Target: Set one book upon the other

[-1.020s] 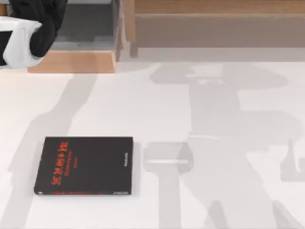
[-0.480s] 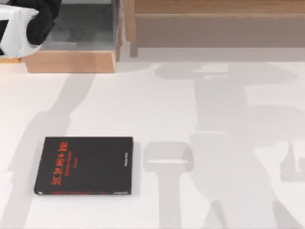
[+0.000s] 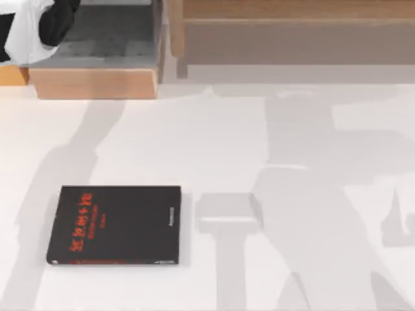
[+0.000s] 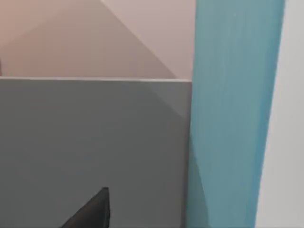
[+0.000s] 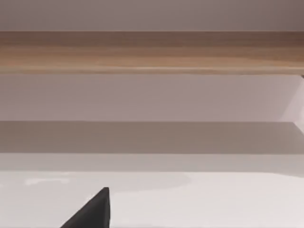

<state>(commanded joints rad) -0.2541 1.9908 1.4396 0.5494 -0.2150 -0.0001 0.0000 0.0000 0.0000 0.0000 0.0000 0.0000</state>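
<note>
The left arm (image 3: 29,29) sits at the top view's far left corner, and its wrist view shows the light blue book (image 4: 232,114) close in front of the camera. Whether the fingers hold it cannot be told. The black book (image 3: 115,225) lies flat, well away from that arm. If the grip is shallow, the book may tilt or slip in transit. Against the earlier frames, the arm has retreated further toward the corner.
</note>
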